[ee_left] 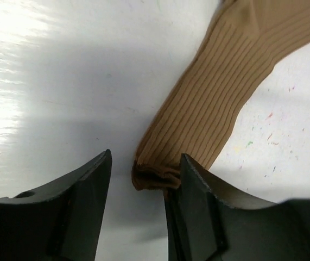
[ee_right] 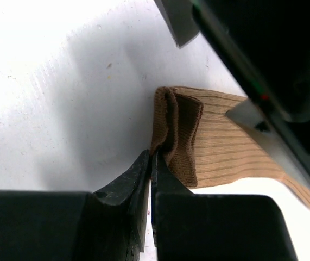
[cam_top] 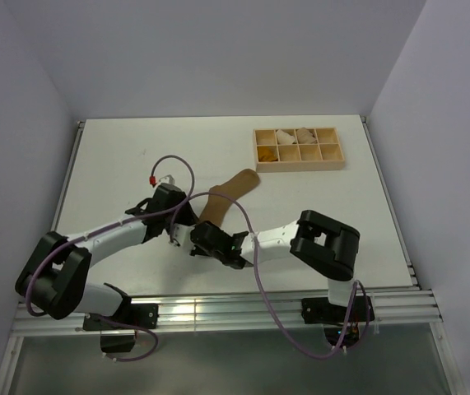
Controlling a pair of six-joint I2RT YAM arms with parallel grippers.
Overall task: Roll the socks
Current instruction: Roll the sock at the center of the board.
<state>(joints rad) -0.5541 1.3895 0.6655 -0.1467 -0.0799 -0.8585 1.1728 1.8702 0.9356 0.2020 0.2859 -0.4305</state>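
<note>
Though the near end of the sock [cam_top: 239, 183] is folded over on itself, the roll looks barely begun. From above, the sock lies flat across the middle of the table [cam_top: 136, 156], its toe pointing toward the tray [cam_top: 297, 166] and its near end down where the two arms meet. Most of its length is unrolled. Only one tan, ribbed sock can be made out, and whether a second lies under it cannot be told.

The left gripper [ee_left: 146, 157] is open. The folded end sits between its fingers, touching the right-hand one and clear of the other, so nothing is held there. The right gripper [ee_right: 150, 160] has its jaws pressed together at the lower edge of the fold, and a bit of fabric appears pinched between the tips.

What is done, as a judgement: one short fold at the cuff end. What is left is nearly everything. The fold has to be turned over again and again along the sock until it reaches the toe, then secured. The pale bundles [cam_top: 285, 136] in the tray hint at the finished shape and the likely destination.
</note>
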